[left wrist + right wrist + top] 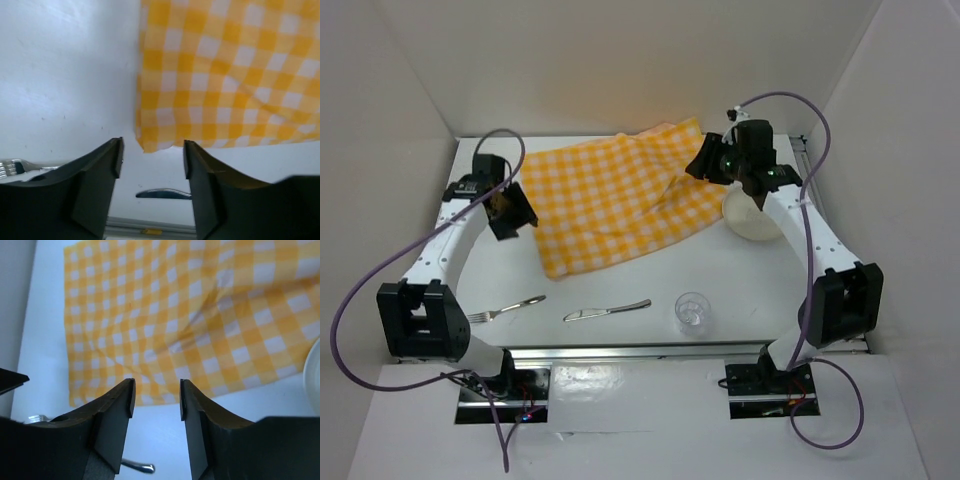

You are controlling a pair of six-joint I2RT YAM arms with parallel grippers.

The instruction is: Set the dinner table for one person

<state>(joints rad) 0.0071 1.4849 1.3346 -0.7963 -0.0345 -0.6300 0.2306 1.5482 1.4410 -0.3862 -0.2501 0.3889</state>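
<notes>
- A clear drinking glass (692,312) stands upright on the dinner table (620,285) near its front rail, right of the knife (607,310). The white tabletop shows through it, and I can make out no contents.
- A white round dish (748,222) sits on the table's right side, just beside the right edge of the yellow-and-white checked cloth (620,200). The right arm crosses over part of it, but its inside is mostly visible. In the right wrist view only a sliver of its rim shows at the frame edge.
- A fork (508,309) lies left of the knife. In the left wrist view it is cut off behind a finger, with the tines and part of the handle showing.
- The cloth is rumpled at its far right corner, and what lies beneath it cannot be seen.
- The left gripper (152,150) hangs over the table's left side, its jaws parted with nothing between them. Through the gap show bare tabletop, the cloth's near corner and the knife.
- The right gripper (157,390) hangs above the cloth's far right part, its jaws likewise apart and holding nothing. The cloth's near edge and bare tabletop lie below the gap.
- The table spreads beneath both grippers, and neither touches it.
</notes>
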